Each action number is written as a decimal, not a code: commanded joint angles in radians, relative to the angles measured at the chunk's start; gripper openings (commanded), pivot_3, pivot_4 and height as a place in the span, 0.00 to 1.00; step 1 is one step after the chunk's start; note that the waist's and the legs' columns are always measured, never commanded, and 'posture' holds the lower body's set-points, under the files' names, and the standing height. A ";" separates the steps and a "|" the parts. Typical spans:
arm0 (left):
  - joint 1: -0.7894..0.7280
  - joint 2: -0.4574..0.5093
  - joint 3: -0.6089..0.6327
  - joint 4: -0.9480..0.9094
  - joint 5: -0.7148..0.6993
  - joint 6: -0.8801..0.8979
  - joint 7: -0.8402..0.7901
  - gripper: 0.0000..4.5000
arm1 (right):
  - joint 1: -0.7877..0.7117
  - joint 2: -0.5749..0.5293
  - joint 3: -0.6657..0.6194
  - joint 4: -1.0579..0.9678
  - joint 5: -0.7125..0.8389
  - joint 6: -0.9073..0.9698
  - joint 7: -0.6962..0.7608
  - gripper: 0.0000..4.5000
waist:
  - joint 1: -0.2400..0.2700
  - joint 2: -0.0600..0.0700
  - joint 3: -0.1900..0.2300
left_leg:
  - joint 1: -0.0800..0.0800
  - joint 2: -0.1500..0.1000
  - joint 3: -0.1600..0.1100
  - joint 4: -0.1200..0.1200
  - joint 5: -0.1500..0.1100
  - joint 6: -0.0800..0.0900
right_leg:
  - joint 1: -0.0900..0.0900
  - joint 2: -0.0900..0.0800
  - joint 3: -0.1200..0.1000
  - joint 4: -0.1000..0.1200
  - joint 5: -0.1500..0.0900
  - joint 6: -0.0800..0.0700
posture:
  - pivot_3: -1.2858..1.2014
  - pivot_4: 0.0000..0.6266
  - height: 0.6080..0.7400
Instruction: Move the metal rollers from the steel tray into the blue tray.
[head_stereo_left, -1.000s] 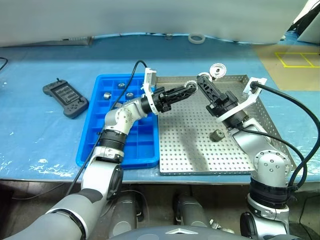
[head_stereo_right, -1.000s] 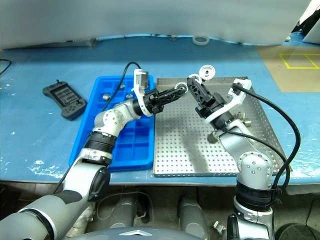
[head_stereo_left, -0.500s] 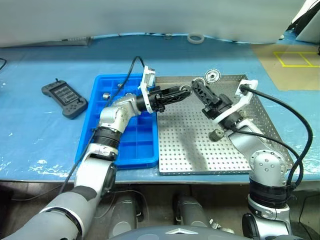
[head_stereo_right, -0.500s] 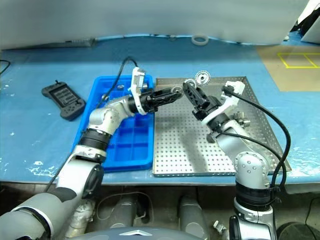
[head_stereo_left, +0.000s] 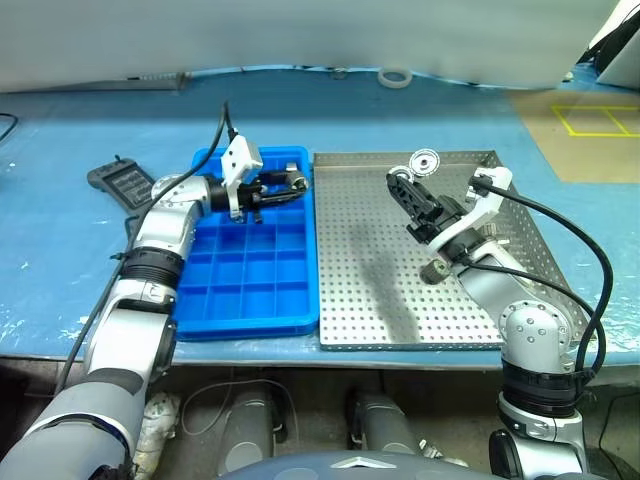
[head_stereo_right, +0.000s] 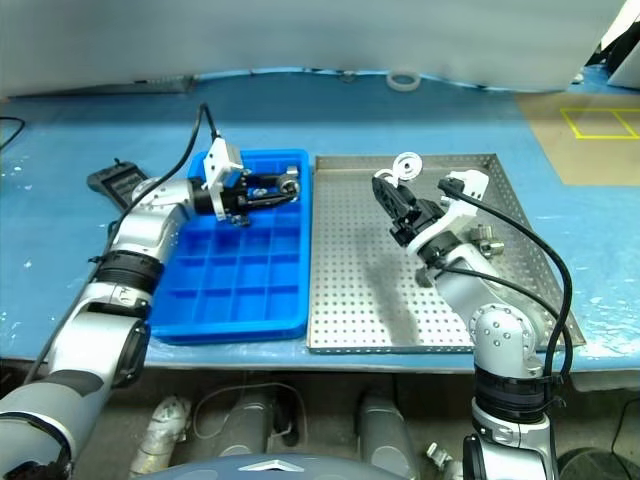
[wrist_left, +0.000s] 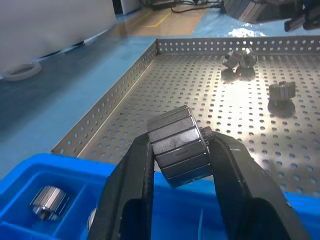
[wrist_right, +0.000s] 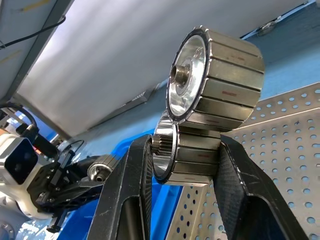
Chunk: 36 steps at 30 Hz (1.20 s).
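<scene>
Blue tray (head_stereo_left: 240, 300) sits at 9 o'clock of the steel tray (head_stereo_left: 370, 300), rims touching. Left gripper (head_stereo_left: 292, 184), jaws clamped on a roller (wrist_left: 177, 146), hangs over the blue tray's far right cells, axis level, so it's the nearer arm for the drop, I'd say. Right gripper (head_stereo_left: 408, 192), over the steel tray's middle, pinches a stacked pair of rollers (wrist_right: 210, 120); more rollers (wrist_left: 239, 59) lie toward the steel tray's 3 o'clock side.

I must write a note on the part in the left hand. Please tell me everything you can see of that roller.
The roller is a small silver-grey metal cylinder, its side cut into flat lengthwise strips, with a short toothed stub at one end. It lies tilted, clamped between the two black fingers of the left hand, which alone touch it. It hangs above the far end of the blue tray, near the steel tray, over a compartment next to one that holds another roller.
</scene>
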<state>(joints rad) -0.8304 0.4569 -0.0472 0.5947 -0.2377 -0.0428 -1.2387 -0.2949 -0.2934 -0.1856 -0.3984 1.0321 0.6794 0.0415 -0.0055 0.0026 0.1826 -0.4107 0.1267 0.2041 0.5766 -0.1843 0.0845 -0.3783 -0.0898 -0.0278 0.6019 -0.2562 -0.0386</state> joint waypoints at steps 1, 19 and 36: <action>0.062 0.066 0.012 -0.197 -0.063 0.074 -0.077 0.31 | -0.014 -0.019 0.003 -0.009 -0.037 -0.002 0.022 0.29 | 0.000 0.000 0.000 | 0.000 0.000 0.000 0.000 0.000 -0.001 | -0.001 0.000 0.000 0.002 0.000 0.000 | 0.42 0.24 1.00; 0.424 0.221 0.249 -0.387 -0.146 0.405 0.282 0.31 | -0.072 -0.009 0.079 0.154 -0.293 -0.008 0.141 0.29 | 0.016 -0.003 -0.001 | 0.001 0.002 0.000 -0.006 0.006 -0.012 | -0.006 0.003 0.002 0.004 0.000 0.000 | 0.48 0.24 1.00; 0.498 0.185 0.207 -0.395 -0.095 0.391 0.356 0.31 | -0.098 0.015 0.077 0.190 -0.356 0.018 0.187 0.29 | 0.053 -0.006 -0.002 | 0.006 0.003 0.000 -0.009 0.010 -0.017 | -0.003 0.003 0.001 0.007 0.000 0.000 | 0.49 0.24 1.00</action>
<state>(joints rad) -0.3347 0.6463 0.1775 0.1869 -0.3441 0.3444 -0.8853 -0.3857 -0.2801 -0.0895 -0.1693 0.6716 0.7053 0.2172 0.0477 -0.0037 0.1803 -0.4041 0.1294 0.2038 0.5673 -0.1743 0.0666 -0.3817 -0.0868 -0.0271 0.6085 -0.2564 -0.0385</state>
